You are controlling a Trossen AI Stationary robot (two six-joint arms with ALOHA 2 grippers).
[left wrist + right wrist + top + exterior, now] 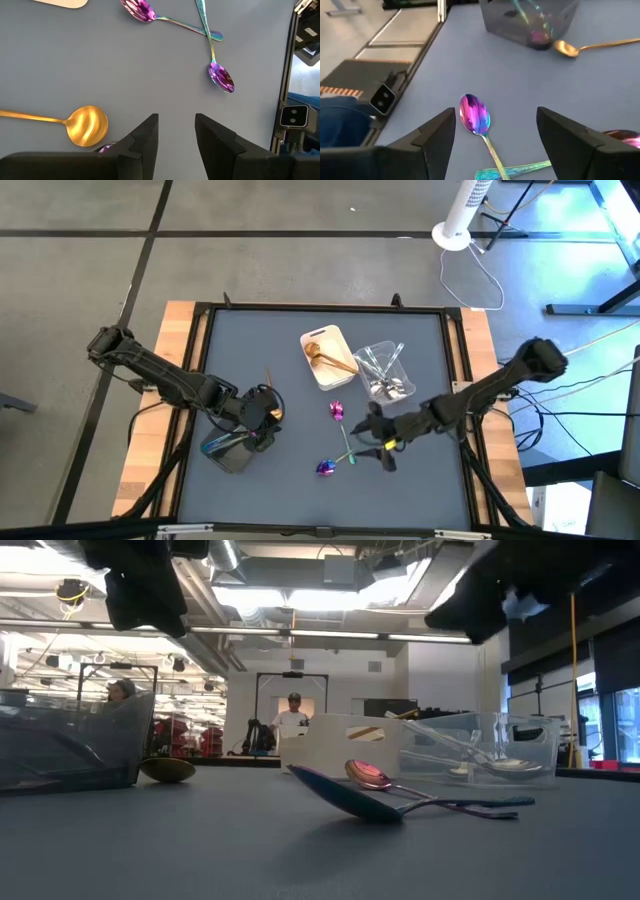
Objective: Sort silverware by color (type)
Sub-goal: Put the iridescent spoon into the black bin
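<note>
Two iridescent purple-teal spoons (340, 438) lie crossed on the grey mat, handle over handle. My right gripper (372, 442) hovers just to their right, open; in its wrist view the nearer spoon's bowl (475, 115) lies ahead of the gap between the fingers (495, 145). My left gripper (262, 420) is open over the far right corner of the dark grey tray (230, 450), which holds iridescent pieces (537, 35). A gold spoon (85, 125) lies on the mat beside that tray, just off my left gripper (175, 135).
A white tray (328, 356) holds gold pieces and a clear tray (385, 370) holds silver ones, both at the far middle of the mat. A raised black frame (200, 360) borders the mat. People stand in the room beyond (292, 718).
</note>
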